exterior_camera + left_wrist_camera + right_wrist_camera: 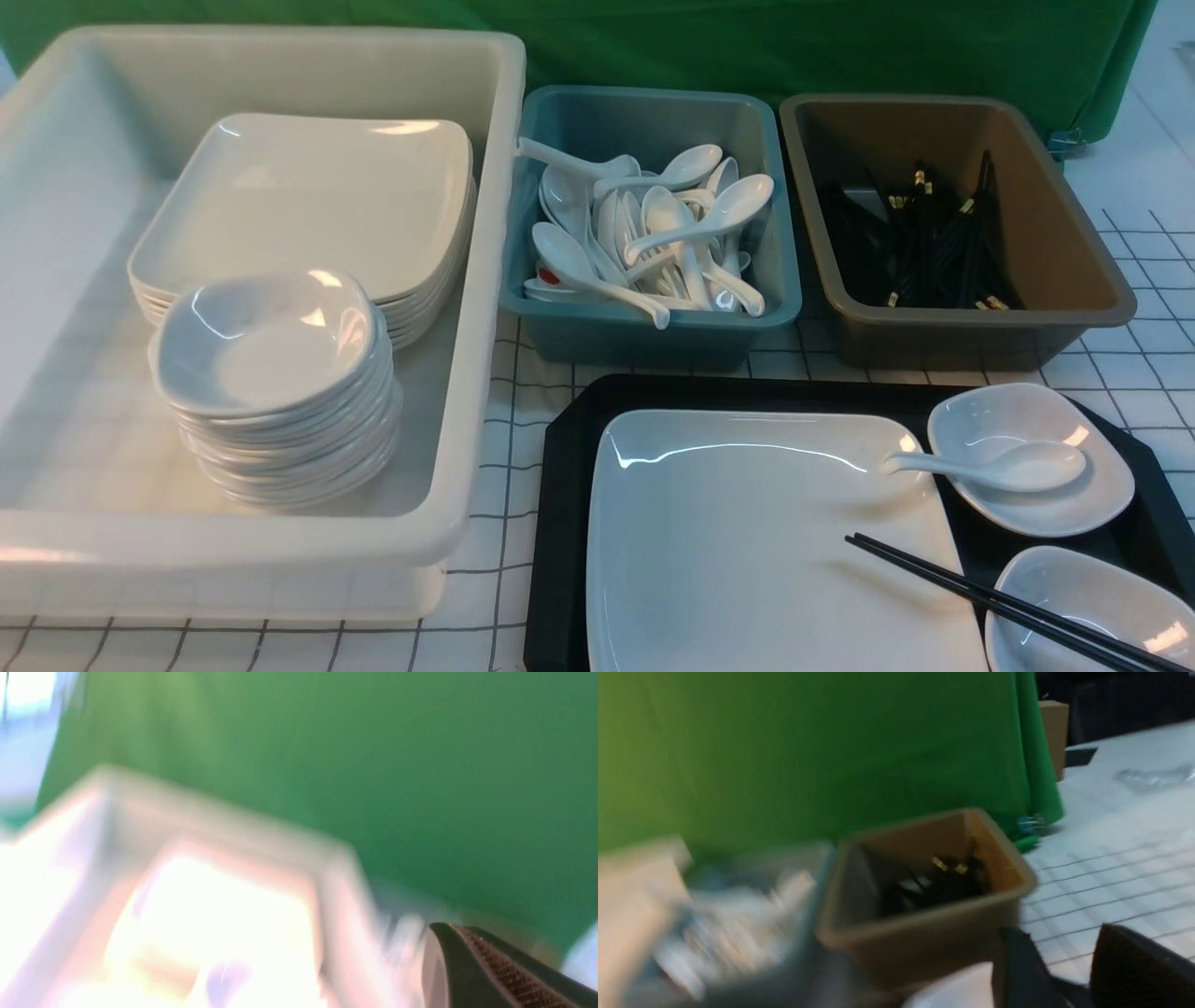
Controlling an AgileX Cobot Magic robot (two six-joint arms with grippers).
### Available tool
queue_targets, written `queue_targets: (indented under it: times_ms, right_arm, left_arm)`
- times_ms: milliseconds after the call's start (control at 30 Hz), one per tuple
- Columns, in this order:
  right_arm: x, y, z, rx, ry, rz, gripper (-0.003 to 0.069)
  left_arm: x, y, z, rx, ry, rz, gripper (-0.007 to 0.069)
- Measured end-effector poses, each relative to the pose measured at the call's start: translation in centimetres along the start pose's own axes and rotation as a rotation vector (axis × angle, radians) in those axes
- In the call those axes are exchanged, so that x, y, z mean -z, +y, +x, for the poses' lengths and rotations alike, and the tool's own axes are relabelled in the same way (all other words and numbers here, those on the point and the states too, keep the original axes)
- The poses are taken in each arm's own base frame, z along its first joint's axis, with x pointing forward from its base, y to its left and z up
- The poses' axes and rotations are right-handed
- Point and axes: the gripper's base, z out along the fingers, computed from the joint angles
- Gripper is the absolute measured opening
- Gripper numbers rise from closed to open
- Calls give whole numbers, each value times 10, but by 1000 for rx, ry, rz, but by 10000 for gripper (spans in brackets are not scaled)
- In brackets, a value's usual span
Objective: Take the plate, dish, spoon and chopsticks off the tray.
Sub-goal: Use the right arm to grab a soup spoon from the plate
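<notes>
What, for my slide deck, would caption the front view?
Black plastic tray holds large white square plate, white soup spoon, thin black chopsticks, two small white dishes.

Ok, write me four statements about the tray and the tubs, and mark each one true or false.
1. The spoon has its bowl in the far dish on the tray. True.
2. The chopsticks lie wholly on the plate. False: they run from the plate across the near dish.
3. The blue tub is empty. False: it holds a pile of white spoons.
4. The white tub holds stacked square plates and stacked small dishes. True.
</notes>
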Motion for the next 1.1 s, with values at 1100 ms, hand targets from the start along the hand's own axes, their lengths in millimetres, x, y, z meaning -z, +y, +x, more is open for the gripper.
queue_targets:
  times_ms: [1100]
  right_arm:
    - [-144,117,-30,619,1142,-249,2]
  left_arm:
    - [-125,-125,78,-457,907,624,-13]
